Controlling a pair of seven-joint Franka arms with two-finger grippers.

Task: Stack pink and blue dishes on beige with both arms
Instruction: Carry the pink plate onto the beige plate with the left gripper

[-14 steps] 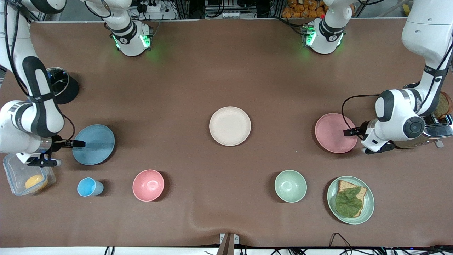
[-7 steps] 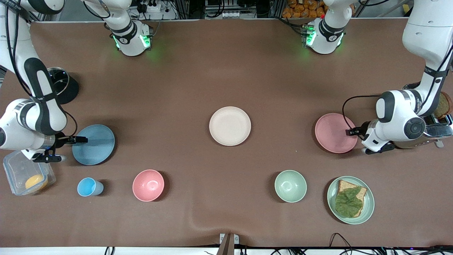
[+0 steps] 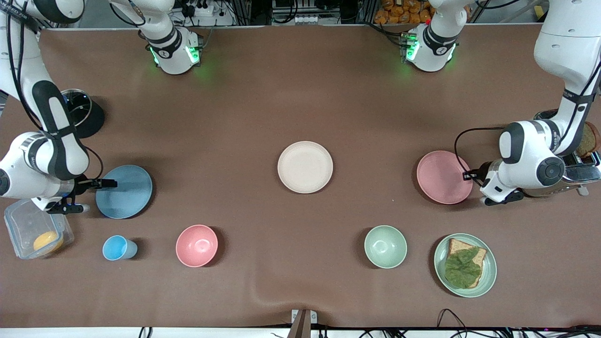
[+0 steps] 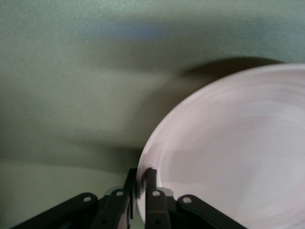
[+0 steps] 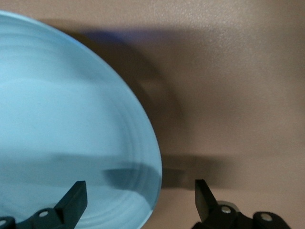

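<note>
Nothing stacked yet: beige plate [image 3: 305, 167] bare at worktop centre. Pink plate [image 3: 444, 177] rim pinched by left gripper [image 4: 140, 183], not yet lifted. Right gripper [image 5: 140, 195] spread astride blue plate [image 3: 124, 191] rim, ungrasped.

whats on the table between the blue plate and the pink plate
Only the beige plate lies between the blue plate and the pink plate; otherwise bare brown table, per the front view.
</note>
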